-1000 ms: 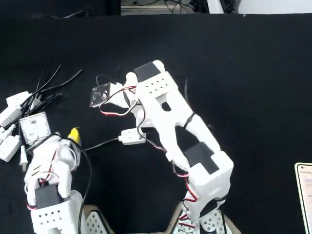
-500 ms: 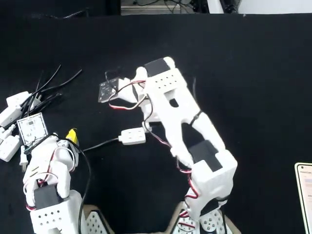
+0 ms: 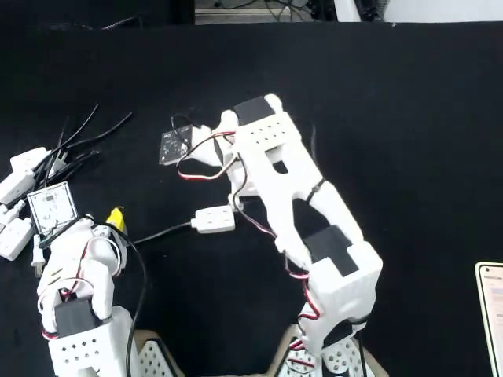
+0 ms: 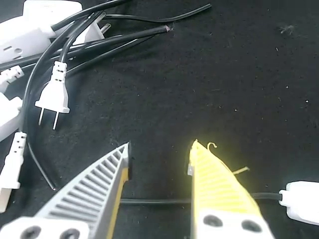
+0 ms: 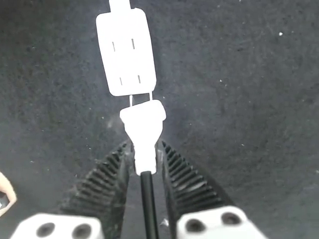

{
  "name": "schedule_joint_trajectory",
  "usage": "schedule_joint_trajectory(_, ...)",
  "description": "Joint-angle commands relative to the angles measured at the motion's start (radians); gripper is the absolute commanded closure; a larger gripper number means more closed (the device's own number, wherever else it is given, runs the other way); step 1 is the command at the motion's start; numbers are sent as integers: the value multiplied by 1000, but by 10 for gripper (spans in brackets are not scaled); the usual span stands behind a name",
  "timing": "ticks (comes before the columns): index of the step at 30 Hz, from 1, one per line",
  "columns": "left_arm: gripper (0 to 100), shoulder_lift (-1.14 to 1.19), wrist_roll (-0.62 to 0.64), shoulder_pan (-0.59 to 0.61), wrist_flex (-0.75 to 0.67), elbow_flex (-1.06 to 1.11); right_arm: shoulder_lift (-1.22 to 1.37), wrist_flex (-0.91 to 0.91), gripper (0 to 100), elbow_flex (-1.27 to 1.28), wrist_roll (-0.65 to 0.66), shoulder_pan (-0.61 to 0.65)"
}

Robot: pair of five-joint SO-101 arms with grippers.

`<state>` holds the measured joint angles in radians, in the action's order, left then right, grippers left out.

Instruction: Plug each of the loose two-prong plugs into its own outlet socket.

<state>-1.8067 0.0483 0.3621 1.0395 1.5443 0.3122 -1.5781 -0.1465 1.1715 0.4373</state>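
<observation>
My right gripper (image 5: 144, 147) is shut on a white two-prong plug (image 5: 143, 124) with a black cord. The plug's prongs meet the end of a white outlet block (image 5: 127, 52), and a short length of prong still shows between them. In the high view that block (image 3: 214, 219) lies just left of my right arm (image 3: 275, 181). My left gripper (image 4: 159, 147) is open just above the cloth, with nothing between its fingers. A loose white plug (image 4: 54, 97) lies beyond it among black cords. The outlet block's cord (image 4: 149, 201) runs just under the left gripper's fingertips.
Several white outlet blocks (image 3: 20, 184) and tangled black cords (image 3: 78, 141) sit at the table's left edge, with another small plug (image 3: 37, 255) beside my left arm. A phone lies at the right edge.
My right arm shifted a little right and away, carrying the plug; the outlet block barely moved. My left arm's wrist drew slightly left. Little has moved in the last half second.
</observation>
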Motion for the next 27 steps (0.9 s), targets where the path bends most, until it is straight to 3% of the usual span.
schedule_joint_trajectory(1,798,-5,-5,8,2,-68,-13,17,988,2,-15,29)
schedule_joint_trajectory(27,797,-5,-5,8,0,-70,-15,31,988,35,-106,80)
